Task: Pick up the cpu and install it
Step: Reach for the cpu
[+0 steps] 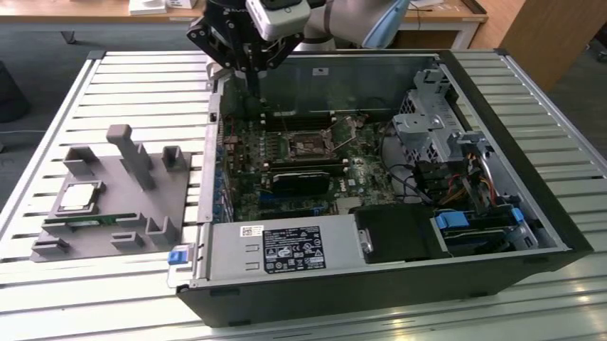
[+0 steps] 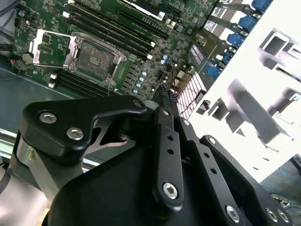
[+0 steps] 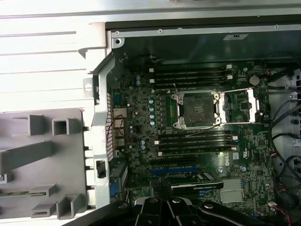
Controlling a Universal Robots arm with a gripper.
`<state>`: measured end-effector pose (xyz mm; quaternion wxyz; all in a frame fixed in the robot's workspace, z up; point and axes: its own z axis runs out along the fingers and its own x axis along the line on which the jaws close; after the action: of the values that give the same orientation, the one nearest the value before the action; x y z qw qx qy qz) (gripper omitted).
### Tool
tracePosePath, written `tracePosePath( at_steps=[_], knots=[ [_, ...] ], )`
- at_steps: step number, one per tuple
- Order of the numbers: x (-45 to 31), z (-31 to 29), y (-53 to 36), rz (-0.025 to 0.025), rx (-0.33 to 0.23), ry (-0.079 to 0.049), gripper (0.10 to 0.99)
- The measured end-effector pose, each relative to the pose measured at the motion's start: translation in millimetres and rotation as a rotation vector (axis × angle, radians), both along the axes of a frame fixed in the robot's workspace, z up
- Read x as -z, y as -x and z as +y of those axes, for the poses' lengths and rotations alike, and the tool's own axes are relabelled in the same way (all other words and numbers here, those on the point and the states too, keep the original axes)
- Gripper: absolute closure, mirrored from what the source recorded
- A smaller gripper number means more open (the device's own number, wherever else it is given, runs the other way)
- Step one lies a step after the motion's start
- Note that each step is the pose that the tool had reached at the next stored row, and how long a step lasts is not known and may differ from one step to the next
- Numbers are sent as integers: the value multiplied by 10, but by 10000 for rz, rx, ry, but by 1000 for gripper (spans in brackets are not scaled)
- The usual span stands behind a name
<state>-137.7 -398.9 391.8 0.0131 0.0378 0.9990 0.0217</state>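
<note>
Claw: the gripper [image 1: 253, 89] hung at the far edge of the open computer case [image 1: 517, 106], above the motherboard [image 3: 141, 141]. Its fingers [image 2: 162, 96] were pressed together at the tips with nothing between them.

Cpu: the cpu [image 1: 79, 197] lay flat, silver side up, in a pocket of the grey holder [image 1: 124, 202] on the slatted table [image 1: 142, 78]. That put it outside the case on the exterior view's left, well apart from the claw.

Socket: the socket [image 3: 197, 109] sat bare in both wism views, with its load plate [image 3: 241, 106] swung open beside it. Nothing was seated in it.

Progress, as I judged it: the pick had not started, so the whole task lay ahead.

Risk, grasp: the chip was thin and sat low in its pocket. I reckoned a clenched claw coming down would strike the lid or the holder walls rather than straddle the chip.

Risk, neighbour: a green memory stick [image 1: 90, 222] lay just beside the cpu, so an off-centre approach could nudge or catch it.

Risk, carry: the holder's tall post [image 1: 131, 156] and the case wall stood between chip and socket, and a low path could clip either.

Risk, seating: a tilted or rotated chip could damage the socket contacts. The raised load plate could also snag the fingers.
</note>
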Motion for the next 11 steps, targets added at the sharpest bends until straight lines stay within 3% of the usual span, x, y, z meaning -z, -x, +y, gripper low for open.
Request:
tracePosePath(
  at_steps=[11],
  knots=[
    [5, 0, 36, 1, 1, 0, 980]
  ],
)
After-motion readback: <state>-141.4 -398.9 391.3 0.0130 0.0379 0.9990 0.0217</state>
